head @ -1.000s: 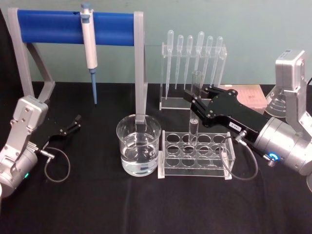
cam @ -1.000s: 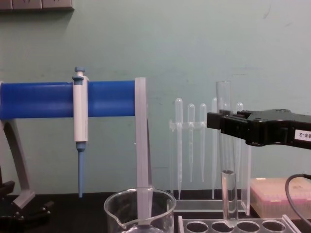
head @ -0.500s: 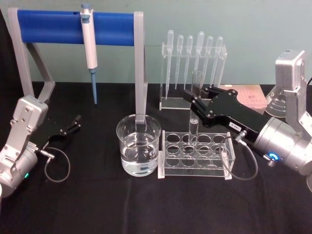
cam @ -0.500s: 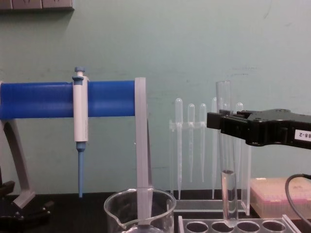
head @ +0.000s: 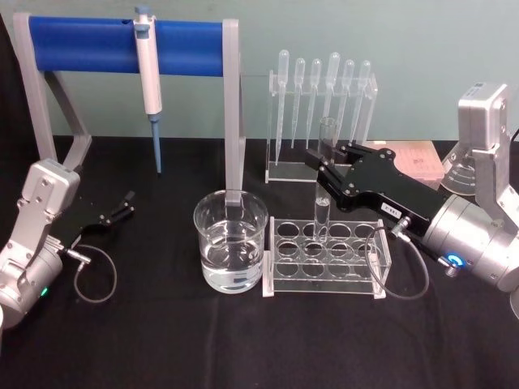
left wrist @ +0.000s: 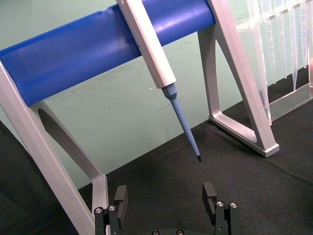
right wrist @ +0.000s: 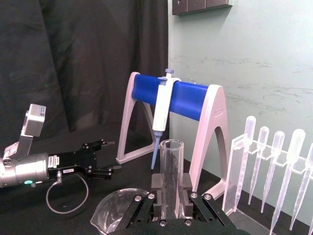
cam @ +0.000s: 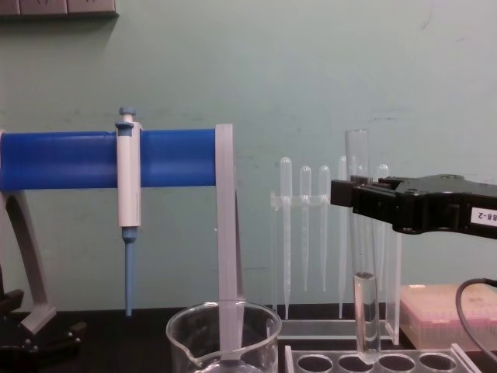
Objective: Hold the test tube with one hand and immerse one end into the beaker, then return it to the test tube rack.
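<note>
1. One hand, the right hand (head: 323, 162), was closed on the upper part of the test tube (head: 322, 212), holding it upright.
2. Below the hand, the tube's rounded end sat at a back-row hole of the test tube rack (head: 381, 253); the beaker (head: 203, 243) stood to the hand's left, beside the rack.
3. Travel should probably stay vertical until the glass clears the hole, the grip gentle.
4. The left hand (head: 122, 207) lay parked far off, fingers spread, empty.
</note>
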Tool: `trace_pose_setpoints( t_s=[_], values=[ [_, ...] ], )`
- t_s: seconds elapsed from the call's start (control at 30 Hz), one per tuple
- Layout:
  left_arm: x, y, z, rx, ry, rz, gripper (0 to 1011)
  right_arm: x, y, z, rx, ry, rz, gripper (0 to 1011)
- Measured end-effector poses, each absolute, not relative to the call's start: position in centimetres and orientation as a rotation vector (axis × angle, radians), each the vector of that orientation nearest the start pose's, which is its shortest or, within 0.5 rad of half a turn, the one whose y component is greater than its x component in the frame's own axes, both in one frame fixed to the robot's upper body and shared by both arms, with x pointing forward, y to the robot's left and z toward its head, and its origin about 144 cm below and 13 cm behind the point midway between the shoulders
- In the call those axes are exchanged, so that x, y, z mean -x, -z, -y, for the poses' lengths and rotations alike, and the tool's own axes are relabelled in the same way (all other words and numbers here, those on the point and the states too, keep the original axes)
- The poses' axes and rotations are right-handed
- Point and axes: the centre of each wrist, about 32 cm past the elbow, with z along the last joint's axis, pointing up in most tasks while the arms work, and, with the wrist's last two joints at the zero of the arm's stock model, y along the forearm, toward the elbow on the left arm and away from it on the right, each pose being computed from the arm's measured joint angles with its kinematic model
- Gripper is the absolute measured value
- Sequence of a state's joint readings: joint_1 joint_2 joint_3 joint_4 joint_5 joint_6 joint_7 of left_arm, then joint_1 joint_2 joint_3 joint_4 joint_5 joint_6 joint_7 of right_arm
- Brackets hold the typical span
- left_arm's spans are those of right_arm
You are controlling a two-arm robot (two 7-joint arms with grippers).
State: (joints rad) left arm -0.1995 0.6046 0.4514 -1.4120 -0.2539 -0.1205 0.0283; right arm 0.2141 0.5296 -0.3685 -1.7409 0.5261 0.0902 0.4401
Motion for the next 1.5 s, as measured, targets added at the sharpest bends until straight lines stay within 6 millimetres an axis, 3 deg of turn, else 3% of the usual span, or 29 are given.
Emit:
trace_pose_setpoints(
  t_s=[1.13, 1.5],
  values=[
    [-48.9, -114.0, -31.0, -0.304, -1.248, 0.285, 1000, -48.4, -124.5, 24.9, -0.013, 0.723, 0.098, 226],
    [-48.9, -114.0, -31.0, -0.304, -1.248, 0.285, 1000, -50.3, -127.2, 21.0, -0.045, 0.648, 0.158, 227]
  ],
)
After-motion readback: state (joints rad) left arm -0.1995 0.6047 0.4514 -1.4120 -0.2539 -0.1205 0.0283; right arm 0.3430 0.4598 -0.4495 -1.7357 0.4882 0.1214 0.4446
